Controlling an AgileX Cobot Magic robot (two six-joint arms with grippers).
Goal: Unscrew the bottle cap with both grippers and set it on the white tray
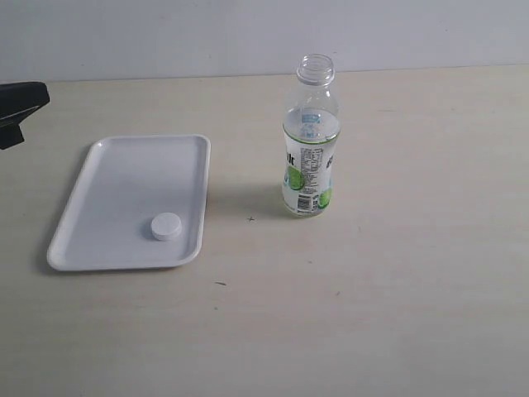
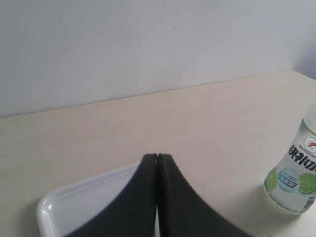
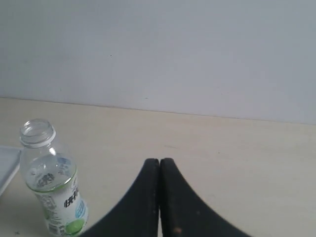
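The white bottle cap (image 1: 165, 226) lies flat on the white tray (image 1: 107, 190), near its front right corner. The bottle (image 1: 310, 141) stands upright to the right of the tray with its neck uncapped; it also shows as the bottle (image 2: 295, 182) and the bottle (image 3: 52, 180). My left gripper (image 2: 157, 157) is shut with nothing in it, above the tray's corner (image 2: 54, 210); only its black tip (image 1: 21, 107) shows at the exterior view's left edge. My right gripper (image 3: 159, 161) is shut and empty, away from the bottle, and is out of the exterior view.
The beige table (image 1: 397, 314) runs back to a pale wall (image 1: 165, 33). A sliver of the tray (image 3: 7, 165) shows beside the bottle in the right wrist view. A few small dark specks mark the tabletop.
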